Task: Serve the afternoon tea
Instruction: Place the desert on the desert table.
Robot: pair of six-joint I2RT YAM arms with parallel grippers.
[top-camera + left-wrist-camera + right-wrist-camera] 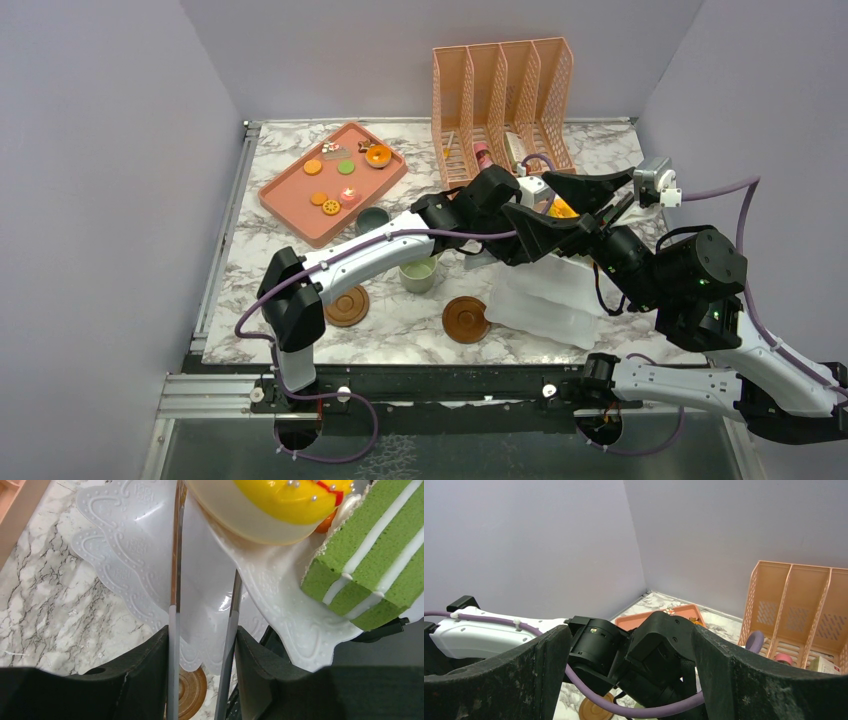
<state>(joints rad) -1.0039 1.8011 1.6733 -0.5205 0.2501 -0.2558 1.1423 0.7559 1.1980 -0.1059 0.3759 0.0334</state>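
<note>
The left tool (202, 630) straddles a white embossed plastic plate (130, 555) carrying a yellow-glazed cake (280, 505) and a green layered cake slice (365, 565). I cannot tell whether it grips, and the embossing is unreadable. The right tool (631, 645) gapes wide, empty. A pale green mug (418, 275) stands on the marble tabletop (250, 265) near two round brown coasters (346, 305).
</note>
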